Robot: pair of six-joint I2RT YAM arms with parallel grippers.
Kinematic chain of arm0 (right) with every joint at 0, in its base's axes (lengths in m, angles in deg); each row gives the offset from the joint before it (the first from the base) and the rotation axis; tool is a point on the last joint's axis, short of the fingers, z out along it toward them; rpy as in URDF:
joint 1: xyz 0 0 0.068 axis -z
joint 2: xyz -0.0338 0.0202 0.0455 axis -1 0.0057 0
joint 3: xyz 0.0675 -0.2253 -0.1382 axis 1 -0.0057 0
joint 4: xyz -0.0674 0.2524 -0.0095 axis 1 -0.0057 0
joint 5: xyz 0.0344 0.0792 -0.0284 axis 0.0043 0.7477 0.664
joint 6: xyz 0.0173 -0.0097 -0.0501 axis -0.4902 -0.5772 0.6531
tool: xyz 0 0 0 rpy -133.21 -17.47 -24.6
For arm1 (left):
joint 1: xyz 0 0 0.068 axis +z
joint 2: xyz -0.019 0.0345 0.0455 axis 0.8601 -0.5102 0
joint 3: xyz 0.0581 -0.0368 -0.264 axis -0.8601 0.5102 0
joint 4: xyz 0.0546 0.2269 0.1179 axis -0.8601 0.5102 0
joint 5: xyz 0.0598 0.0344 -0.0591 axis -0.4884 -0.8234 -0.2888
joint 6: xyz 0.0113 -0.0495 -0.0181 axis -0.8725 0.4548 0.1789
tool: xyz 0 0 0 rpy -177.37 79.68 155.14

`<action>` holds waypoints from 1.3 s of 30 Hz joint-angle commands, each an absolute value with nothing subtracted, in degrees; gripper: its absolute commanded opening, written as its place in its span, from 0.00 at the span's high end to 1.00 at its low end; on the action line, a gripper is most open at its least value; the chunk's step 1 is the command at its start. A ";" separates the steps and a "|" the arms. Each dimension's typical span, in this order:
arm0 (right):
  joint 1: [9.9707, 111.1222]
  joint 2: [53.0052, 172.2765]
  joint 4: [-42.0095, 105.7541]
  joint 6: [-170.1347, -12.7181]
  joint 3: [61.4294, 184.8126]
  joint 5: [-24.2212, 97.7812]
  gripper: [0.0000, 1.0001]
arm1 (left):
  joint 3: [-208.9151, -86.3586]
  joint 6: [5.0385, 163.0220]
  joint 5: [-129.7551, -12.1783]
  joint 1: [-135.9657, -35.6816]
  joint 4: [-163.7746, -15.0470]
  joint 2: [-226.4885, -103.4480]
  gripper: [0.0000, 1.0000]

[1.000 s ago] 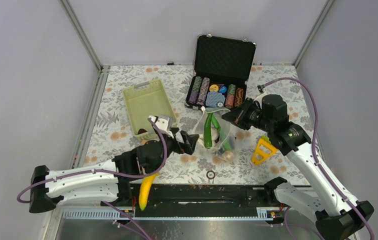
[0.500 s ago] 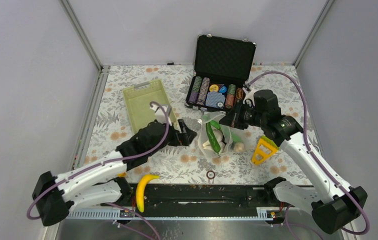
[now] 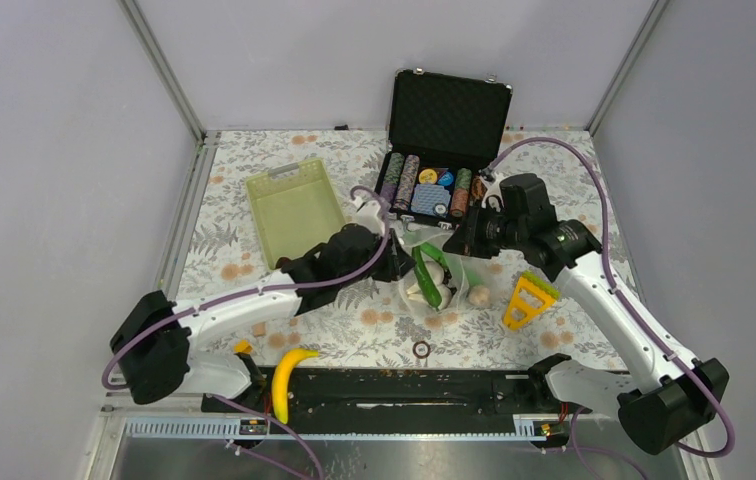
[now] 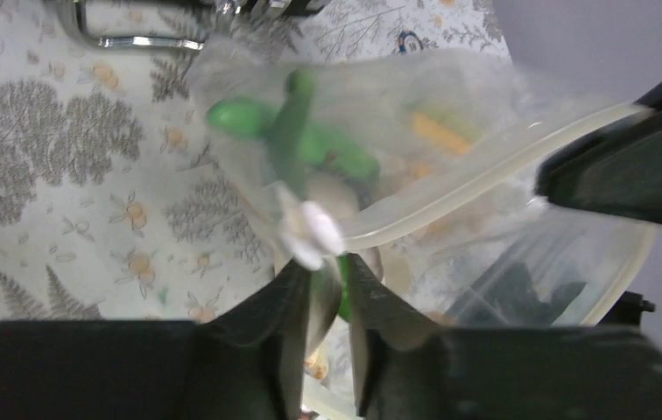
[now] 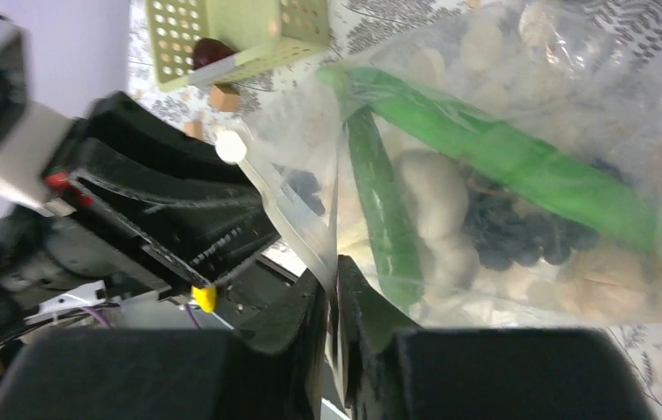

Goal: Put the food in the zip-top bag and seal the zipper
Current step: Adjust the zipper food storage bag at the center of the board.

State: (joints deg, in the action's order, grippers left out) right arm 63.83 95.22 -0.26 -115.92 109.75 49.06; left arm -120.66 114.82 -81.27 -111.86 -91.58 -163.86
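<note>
I work in a robot test cell, a lab set-up. The table (image 3: 244,160) under me wears a flowered cloth, but plain grey panels (image 3: 54,150) held in metal framing (image 3: 162,68) wall it in on three sides. A black rail (image 3: 404,390) runs along its near edge, and my left arm (image 3: 244,297) and right arm (image 3: 624,320) are bolted there. What lies on the table is props: a case (image 3: 449,120) of poker chips at its far edge, a green basket (image 3: 294,205) on its left half, and a toy banana (image 3: 289,378) by its near edge.

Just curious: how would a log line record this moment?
left gripper: pinching dotted clear plastic zip-top bag | right gripper: pinching it | yellow toy banana: outside
</note>
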 commanded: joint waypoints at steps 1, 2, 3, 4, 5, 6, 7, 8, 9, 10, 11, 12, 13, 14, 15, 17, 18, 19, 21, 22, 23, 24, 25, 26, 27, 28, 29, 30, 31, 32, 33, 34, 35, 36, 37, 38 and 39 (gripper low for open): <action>63.86 95.96 -8.20 -110.46 114.49 44.30 0.81 | -129.38 113.63 -85.44 -112.57 -90.07 -166.45 0.98; 63.65 96.07 -10.83 -109.34 115.13 41.86 0.78 | -130.90 113.81 -86.77 -112.70 -88.01 -166.52 1.00; 63.14 96.18 -13.34 -108.15 115.81 38.81 0.74 | -131.60 113.99 -88.43 -112.81 -85.76 -166.18 1.00; 62.30 96.17 -17.04 -107.05 116.61 35.04 0.72 | -132.15 114.02 -89.94 -113.10 -84.62 -165.43 1.00; 61.04 96.13 -19.54 -106.35 117.17 31.05 0.69 | -132.87 114.33 -91.54 -113.39 -83.22 -164.89 1.00; 59.70 96.30 -21.69 -105.81 117.79 26.64 0.65 | -133.85 114.45 -92.93 -113.73 -81.96 -164.35 1.00; 58.15 96.61 -23.73 -105.72 118.31 23.49 0.63 | -134.88 114.38 -94.26 -114.07 -80.54 -163.97 1.00; 56.28 97.11 -25.45 -105.76 118.85 21.39 0.61 | -135.94 114.57 -95.81 -114.30 -78.97 -163.76 1.00; 55.08 97.71 -26.95 -106.24 119.40 19.67 0.59 | -137.08 114.76 -96.93 -114.35 -77.83 -163.59 1.00; 54.04 98.51 -28.46 -106.65 119.79 18.17 0.58 | -138.01 114.88 -98.57 -114.37 -76.59 -163.47 1.00; 53.24 98.99 -29.84 -107.19 120.16 16.69 0.58 | -139.03 114.60 -100.31 -114.40 -75.45 -163.38 1.00; 52.67 99.37 -31.42 -107.79 120.62 14.73 0.58 | -139.96 114.45 -102.25 -114.35 -74.19 -163.13 1.00; 52.37 99.40 -33.00 -108.14 120.95 12.09 0.58 | -141.03 114.26 -104.49 -114.39 -72.66 -162.94 1.00; 52.26 99.16 -34.15 -108.56 121.16 9.86 0.58 | -142.47 114.09 -106.73 -114.39 -71.08 -162.73 1.00; 52.26 98.89 -35.03 -108.75 121.30 7.88 0.59 | -143.38 113.67 -108.38 -114.39 -69.90 -162.38 1.00; 52.28 98.11 -36.23 -108.93 121.51 5.04 0.64 | -144.83 112.58 -111.40 -114.28 -68.06 -161.77 1.00; 52.31 97.84 -36.74 -108.87 121.69 4.24 0.71 | -145.56 112.24 -112.87 -114.22 -66.95 -161.37 1.00; 52.35 97.63 -36.92 -109.12 121.82 3.55 0.77 | -146.28 112.06 -114.45 -114.07 -65.79 -161.15 1.00; 52.93 97.57 -37.03 -109.09 122.20 2.69 0.87 | -147.45 111.67 -117.79 -113.91 -63.53 -160.58 1.00; 52.40 97.81 -37.34 -108.97 122.64 1.89 0.91 | -147.72 111.20 -119.20 -113.78 -63.05 -160.31 1.00; 52.32 98.13 -37.77 -108.92 123.37 1.27 0.94 | -147.96 110.44 -120.46 -113.69 -62.53 -159.97 1.00; 52.29 98.77 -37.99 -108.64 124.40 0.84 0.97 | -148.41 109.61 -121.31 -113.48 -61.81 -159.77 1.00; 52.29 99.24 -37.99 -108.18 125.56 1.45 0.98 | -149.03 109.32 -121.96 -113.27 -60.84 -159.60 1.00; 52.31 99.58 -37.64 -107.47 126.71 2.99 1.00 | -149.75 108.84 -122.21 -112.87 -59.77 -159.49 1.00; 52.25 99.75 -36.47 -106.44 127.79 5.85 1.00 | -150.37 108.30 -121.98 -112.40 -59.11 -159.38 1.00; 52.28 99.52 -34.57 -105.68 128.42 8.79 1.00 | -150.83 107.29 -121.14 -111.94 -58.68 -159.35 1.00; 52.34 99.13 -32.69 -105.16 128.77 12.40 1.00 | -151.16 106.66 -119.69 -111.37 -58.47 -159.56 1.00; 52.27 98.88 -30.67 -104.81 128.84 15.95 1.00 | -151.47 106.54 -117.96 -110.61 -58.14 -159.96 1.00; 52.28 98.72 -28.72 -104.59 128.76 19.24 1.00 | -151.57 106.63 -115.58 -109.86 -57.86 -160.49 1.00; 52.26 98.66 -26.89 -104.58 128.24 22.34 1.00 | -151.69 106.77 -112.20 -108.88 -57.56 -161.40 1.00; 52.28 98.72 -25.26 -105.02 127.68 24.44 1.00 | -151.94 106.89 -110.69 -108.45 -57.02 -162.39 1.00; 52.31 99.11 -23.99 -105.80 127.26 25.86 1.00 | -152.01 106.71 -108.78 -108.09 -56.68 -163.35 1.00; 52.25 99.47 -22.91 -106.58 126.88 26.36 1.00 | -152.14 106.51 -107.10 -107.76 -56.52 -164.50 0.99; 52.32 99.95 -21.79 -107.23 126.41 26.22 1.00 | -152.23 105.93 -104.99 -107.64 -56.47 -165.44 0.97; 52.30 100.38 -20.69 -108.03 125.88 26.10 1.00 | -152.54 105.12 -102.01 -107.66 -56.41 -166.58 0.96; 52.31 100.95 -19.62 -108.71 125.43 26.28 1.00 | -153.01 104.65 -100.35 -107.65 -55.94 -167.63 0.94; 52.29 101.66 -18.70 -109.25 124.96 26.92 1.00 | -153.56 104.31 -98.98 -107.66 -55.25 -168.78 0.93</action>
